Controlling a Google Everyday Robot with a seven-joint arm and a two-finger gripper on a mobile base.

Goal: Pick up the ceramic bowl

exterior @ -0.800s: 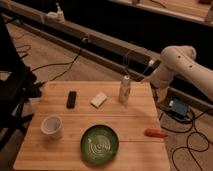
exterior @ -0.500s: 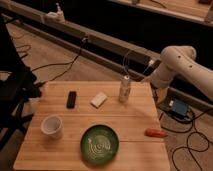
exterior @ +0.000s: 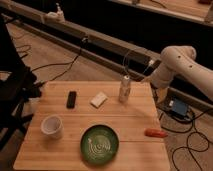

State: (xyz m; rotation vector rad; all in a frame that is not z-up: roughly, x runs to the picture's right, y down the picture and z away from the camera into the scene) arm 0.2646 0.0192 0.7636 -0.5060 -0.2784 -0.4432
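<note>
Judging from the task, the ceramic bowl is taken to be the shallow green dish lying near the front edge of the wooden table, a little right of centre. It is round and low-walled, with a glossy glaze and a pale swirl marked in its middle; open top upward, it is left clear on all sides, so a rim grasp from above is judged possible. The gripper is held off the back right corner of the table, above and just behind the small bottle, well apart from the bowl; whether it is apart or together cannot be told. The white arm is seen reaching in from the right, smooth-shelled and rounded at the joint. A white cup is set to the bowl's left, matte and cylindrical. A flat black remote and a pale rectangular block are laid farther back. A slim orange-red object is found near the right edge. Table planks are light, with visible grain. No approach to the bowl is judged begun.
</note>
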